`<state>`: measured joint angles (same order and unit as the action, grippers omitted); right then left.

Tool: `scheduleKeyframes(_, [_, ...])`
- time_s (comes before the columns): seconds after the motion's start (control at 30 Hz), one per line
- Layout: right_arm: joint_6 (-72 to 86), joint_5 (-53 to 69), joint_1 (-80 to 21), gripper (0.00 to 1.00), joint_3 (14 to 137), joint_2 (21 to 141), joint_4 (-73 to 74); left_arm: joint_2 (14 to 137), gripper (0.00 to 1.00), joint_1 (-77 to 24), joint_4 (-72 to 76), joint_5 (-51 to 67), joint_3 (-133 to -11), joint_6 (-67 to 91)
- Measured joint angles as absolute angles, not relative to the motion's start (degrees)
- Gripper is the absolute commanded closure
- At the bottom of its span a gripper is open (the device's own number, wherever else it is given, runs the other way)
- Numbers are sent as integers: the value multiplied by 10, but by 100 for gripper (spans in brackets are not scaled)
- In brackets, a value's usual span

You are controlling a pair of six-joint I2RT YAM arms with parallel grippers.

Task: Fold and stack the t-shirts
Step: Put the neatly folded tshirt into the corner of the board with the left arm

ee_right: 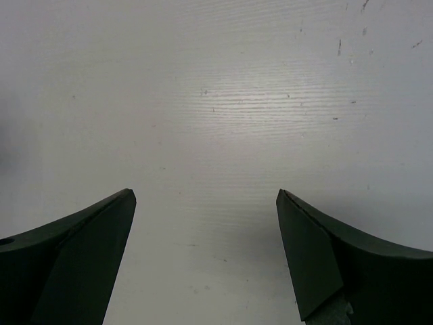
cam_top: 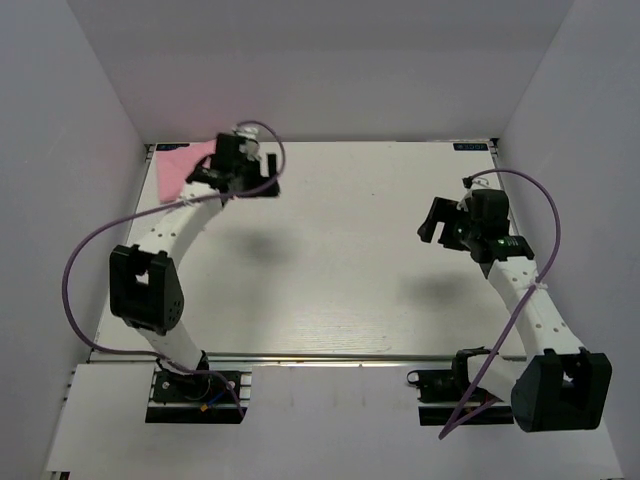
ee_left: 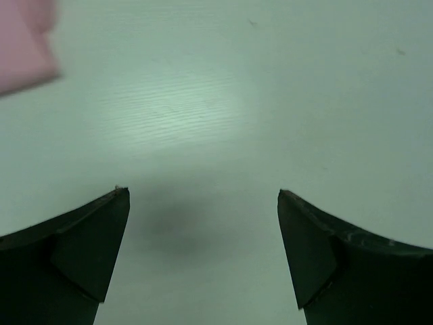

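The light-pink t-shirt (cam_top: 178, 166) lies folded small at the table's far left corner, partly hidden under my left arm. A corner of it shows at the upper left of the left wrist view (ee_left: 24, 47). My left gripper (cam_top: 262, 182) is open and empty, just right of the shirt above bare table; between its fingers only tabletop shows (ee_left: 203, 203). My right gripper (cam_top: 436, 222) is open and empty over the right half of the table, far from the shirt, with only bare table between its fingers (ee_right: 206, 203).
The white table (cam_top: 340, 270) is enclosed by pale walls at the back and both sides. Purple cables loop off both arms. The arm bases sit on a rail at the near edge (cam_top: 330, 357).
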<state>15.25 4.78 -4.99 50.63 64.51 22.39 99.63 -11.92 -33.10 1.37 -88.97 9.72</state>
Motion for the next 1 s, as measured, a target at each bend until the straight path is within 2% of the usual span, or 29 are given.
scheduleKeyframes(0.17, [155, 54, -50, 10, 463, 594, 224, 864, 0, -252, -264, 37, -660, 150])
scheduleKeyframes(0.3, [161, 63, -50, 10, 433, 569, 225, 770, 0, -302, -259, 10, -561, 183])
scheduleKeyframes(0.53, [177, 84, -50, 10, 372, 514, 221, 697, 0, -364, -253, -58, -506, 212])
scheduleKeyframes(0.77, [190, 93, -50, 10, 358, 450, 199, 681, 0, -387, -266, -114, -502, 222])
scheduleKeyframes(1.0, [189, 101, -50, 10, 358, 445, 191, 671, 0, -402, -268, -133, -502, 224])
